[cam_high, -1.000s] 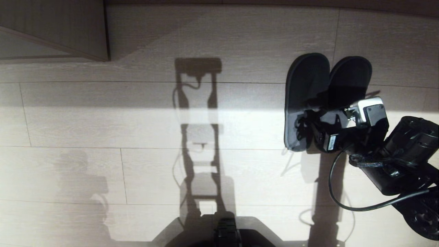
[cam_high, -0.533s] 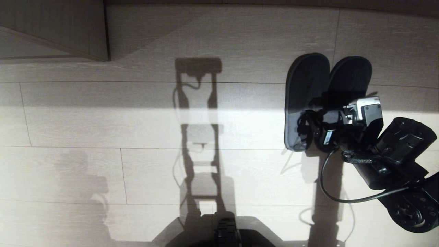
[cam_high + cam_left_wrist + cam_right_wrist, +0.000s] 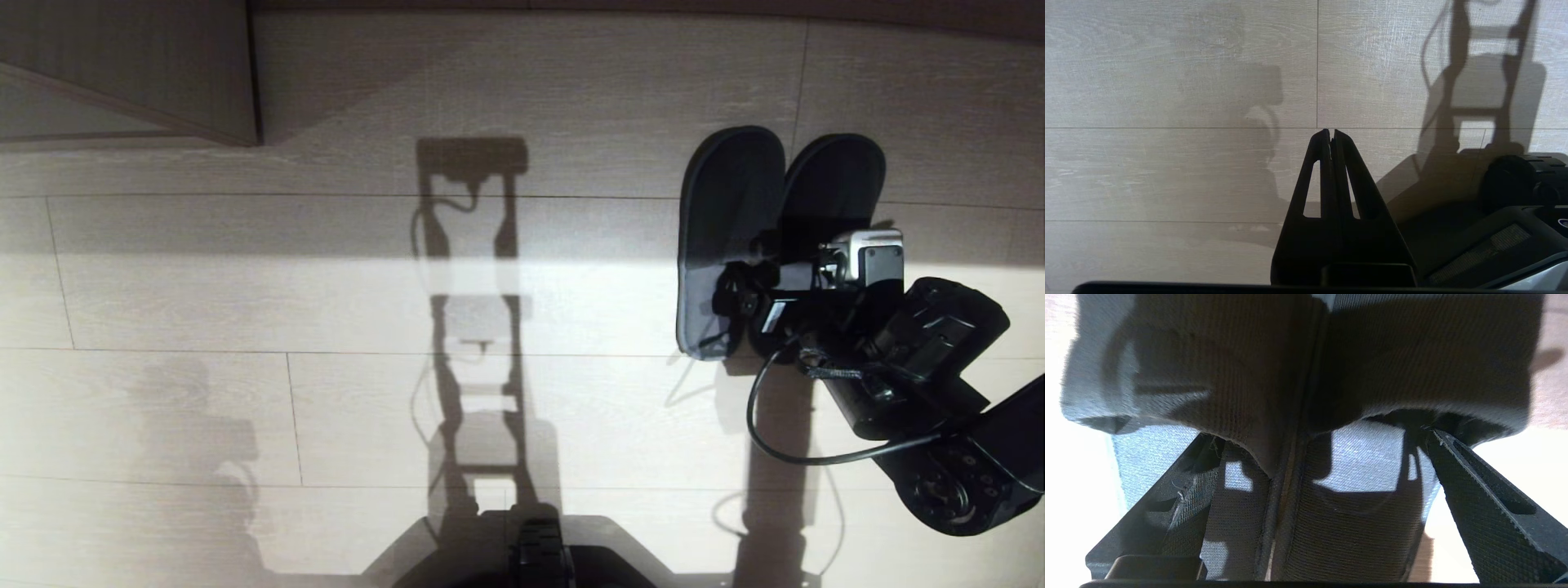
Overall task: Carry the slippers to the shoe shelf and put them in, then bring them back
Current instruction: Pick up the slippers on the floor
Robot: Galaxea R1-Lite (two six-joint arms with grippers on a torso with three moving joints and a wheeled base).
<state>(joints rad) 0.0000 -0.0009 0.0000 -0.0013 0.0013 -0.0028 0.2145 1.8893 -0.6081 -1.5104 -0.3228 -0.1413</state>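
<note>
The slippers lie side by side on the floor at the right, the left one (image 3: 727, 188) and the right one (image 3: 837, 175), toes pointing away from me. My right gripper (image 3: 771, 257) is low over their heel halves and open wide. In the right wrist view the right gripper (image 3: 1318, 435) spans both slippers (image 3: 1372, 461); each fingertip (image 3: 1435, 435) reaches the edge of a dark toe band (image 3: 1229, 355). My left gripper (image 3: 1331, 132) hangs parked above bare floor, shut and holding nothing. The shoe shelf is out of view.
A beige wood-grain furniture corner (image 3: 163, 73) stands at the far left. My base (image 3: 539, 555) shows at the near edge, and a black cable (image 3: 767, 441) loops off the right arm. Pale plank floor (image 3: 326, 310) spreads left of the slippers.
The right arm has swung in to the left and its gripper has pushed a little farther toward the toe bands. The slippers have not shifted, and the left arm is still.
</note>
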